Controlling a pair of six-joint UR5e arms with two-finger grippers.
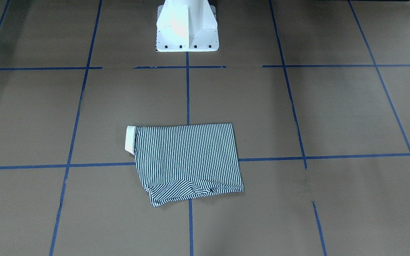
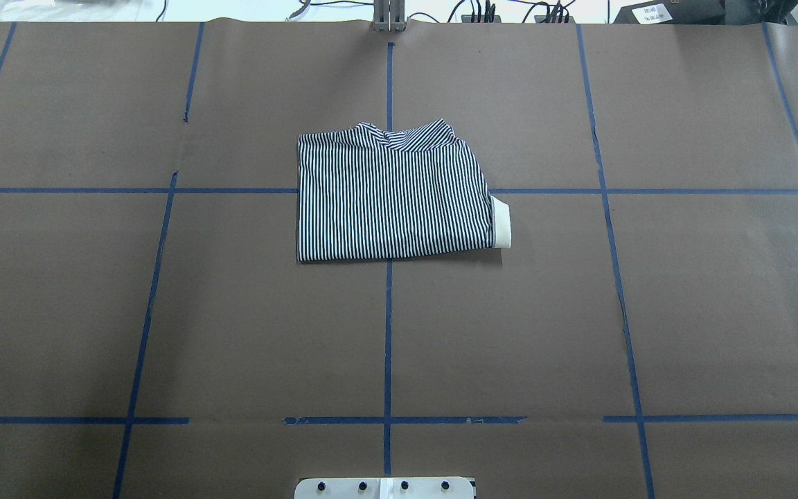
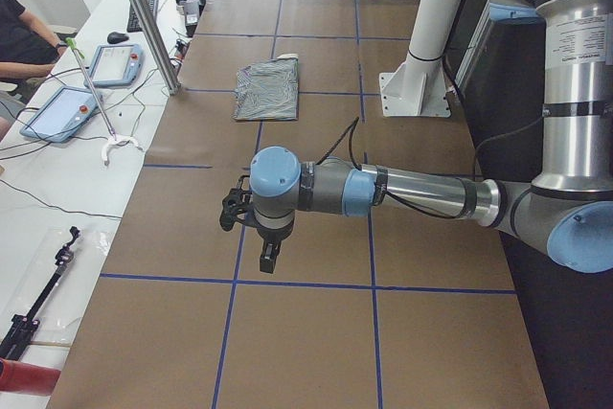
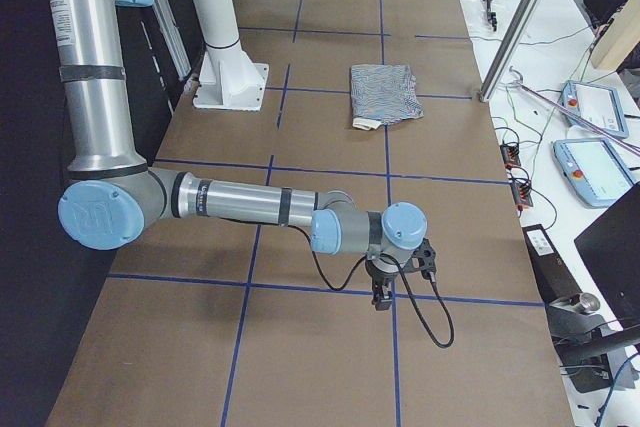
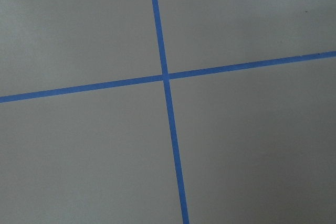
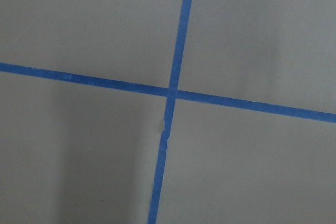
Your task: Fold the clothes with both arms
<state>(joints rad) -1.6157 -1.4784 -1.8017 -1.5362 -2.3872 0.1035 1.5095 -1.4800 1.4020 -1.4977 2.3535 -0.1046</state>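
The left arm [image 3: 412, 193] reaches out well above the table's [image 2: 717, 312] left end, well apart from the shirt [image 2: 392, 201]. The left claw [image 3: 267, 261] points down above the brown paper, holding nothing that shows. It appears only from the side, but it is wide open. Its wrist camera sees only bare paper and a cross of blue tape [image 5: 165, 75].

The shirt lies mid-table, folded into a flat rectangle with the striped back up. It straddles the centre tape line, out beyond the white pedestal [image 1: 187, 28]. The cream collar [image 2: 502, 222] sticks out of the fold on the robot's right. A rumpled sleeve [image 2: 406, 135] shows along the edge farthest from the robot. Neither claw touches the shirt.

The right arm [image 4: 240, 202] stretches low over the table's right end, also well apart from the shirt. The right claw [image 4: 382, 297] hangs downward just above a tape crossing [image 6: 172, 93]. Nothing shows in its grip, and the claw is wide open.
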